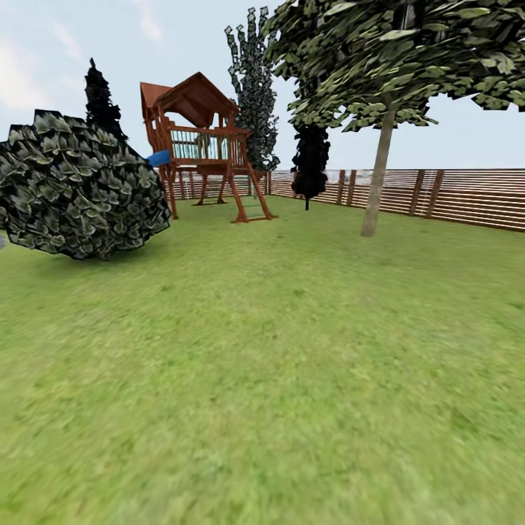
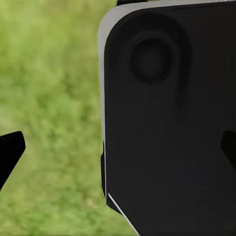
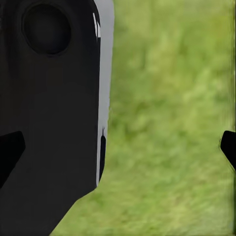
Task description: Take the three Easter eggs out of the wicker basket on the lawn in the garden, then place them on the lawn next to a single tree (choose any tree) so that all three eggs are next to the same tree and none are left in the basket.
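Grass: lawn (image 1: 277,408) lies closest to my head camera, bare and green out to the fence (image 1: 467,195); I see no basket or eggs on it, so where they sit I cannot tell from here.
Left gripper: left gripper (image 2: 118,152) hangs over blurred grass; one dark fingertip (image 2: 11,147) sits at one edge of the wrist view and the other at the opposite edge, so I read the jaws as spread wide, nothing between them but the robot's body.
Right gripper: right gripper (image 3: 118,147) looks the same, tips far apart at both edges, released and empty.
Body panel: a black, grey-edged part of my own robot (image 2: 167,123) sits between the left jaws' line of sight and the ground, and again beside the right jaws; I judge both arms are tucked against the body for driving, not reaching.
Tree: pale slim trunk (image 1: 378,175) with a mottled crown stands ahead, near the fence, well apart from both jaws; a fair drop spot, I judge.
Others: dark bush (image 1: 80,189), wooden playhouse (image 1: 204,146), black conifer (image 1: 310,160).
Head versus wrists: head gives the garden layout; wrists give jaw spread and grass beneath.
Stage: I judge I am searching for the basket.
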Controlling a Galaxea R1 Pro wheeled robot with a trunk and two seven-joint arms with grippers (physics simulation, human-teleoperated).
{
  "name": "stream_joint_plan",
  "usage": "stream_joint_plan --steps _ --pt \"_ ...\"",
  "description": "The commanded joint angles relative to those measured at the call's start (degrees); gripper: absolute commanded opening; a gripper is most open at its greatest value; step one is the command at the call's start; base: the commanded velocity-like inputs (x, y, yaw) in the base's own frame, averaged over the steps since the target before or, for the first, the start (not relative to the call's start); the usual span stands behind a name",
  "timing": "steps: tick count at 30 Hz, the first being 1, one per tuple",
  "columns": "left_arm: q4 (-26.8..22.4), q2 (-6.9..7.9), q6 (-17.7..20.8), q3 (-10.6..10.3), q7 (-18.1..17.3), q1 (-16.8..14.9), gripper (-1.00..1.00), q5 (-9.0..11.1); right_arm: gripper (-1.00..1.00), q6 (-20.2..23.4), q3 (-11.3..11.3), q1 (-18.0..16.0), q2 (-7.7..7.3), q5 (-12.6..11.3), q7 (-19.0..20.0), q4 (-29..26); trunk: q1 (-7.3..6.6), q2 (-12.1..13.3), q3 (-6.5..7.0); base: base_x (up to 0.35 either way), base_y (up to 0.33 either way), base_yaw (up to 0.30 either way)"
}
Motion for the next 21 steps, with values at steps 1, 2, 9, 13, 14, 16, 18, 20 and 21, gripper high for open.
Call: stream_joint_plan --steps 1,2,9,13,14,16,18,20,21 --pt "-0.13 0.00 0.03 0.02 0.05 0.05 1.00 -0.03 1.00 -0.01 -0.04 -0.04 0.00 0.47 -0.03 0.08 0.03 -0.02 -0.04 0.294 -0.150 0.000" --pt "-0.13 0.00 0.03 0.02 0.05 0.04 1.00 -0.03 1.00 -0.01 -0.04 -0.04 0.00 0.47 -0.03 0.07 0.03 -0.02 -0.04 0.294 -0.150 0.000" --pt "-0.13 0.00 0.03 0.02 0.05 0.07 1.00 -0.03 1.00 -0.01 -0.08 -0.04 0.00 0.47 -0.03 0.06 0.03 -0.02 -0.04 0.294 -0.150 0.000" --pt "-0.13 0.00 0.03 -0.03 0.05 0.07 1.00 -0.03 1.00 -0.05 -0.05 -0.04 0.00 0.47 -0.03 0.05 0.03 -0.02 -0.04 0.294 -0.150 0.000" --pt "-0.13 0.00 0.03 -0.03 0.05 0.06 1.00 -0.03 1.00 -0.05 -0.05 -0.04 0.00 0.47 -0.03 0.05 0.03 -0.02 -0.04 0.294 -0.150 0.000" --pt "-0.13 0.00 0.03 -0.03 0.05 0.07 1.00 -0.03 1.00 -0.06 -0.04 -0.04 0.00 0.47 -0.03 0.07 0.03 -0.02 -0.04 0.294 -0.150 0.000" --pt "-0.13 0.00 0.03 -0.06 0.05 0.06 1.00 -0.03 1.00 -0.06 -0.04 -0.04 0.00 0.47 -0.03 0.05 0.03 -0.02 -0.04 0.294 -0.150 -0.074" --pt "-0.13 0.00 0.03 -0.06 0.05 0.06 1.00 -0.03 1.00 -0.10 0.01 -0.04 0.00 0.47 -0.03 0.07 0.03 -0.02 -0.04 0.294 -0.150 -0.193" --pt "-0.13 0.00 0.03 -0.06 0.05 0.05 1.00 -0.03 1.00 -0.12 0.03 -0.04 0.00 0.47 -0.03 0.06 0.03 -0.02 -0.04 0.294 -0.150 -0.237"
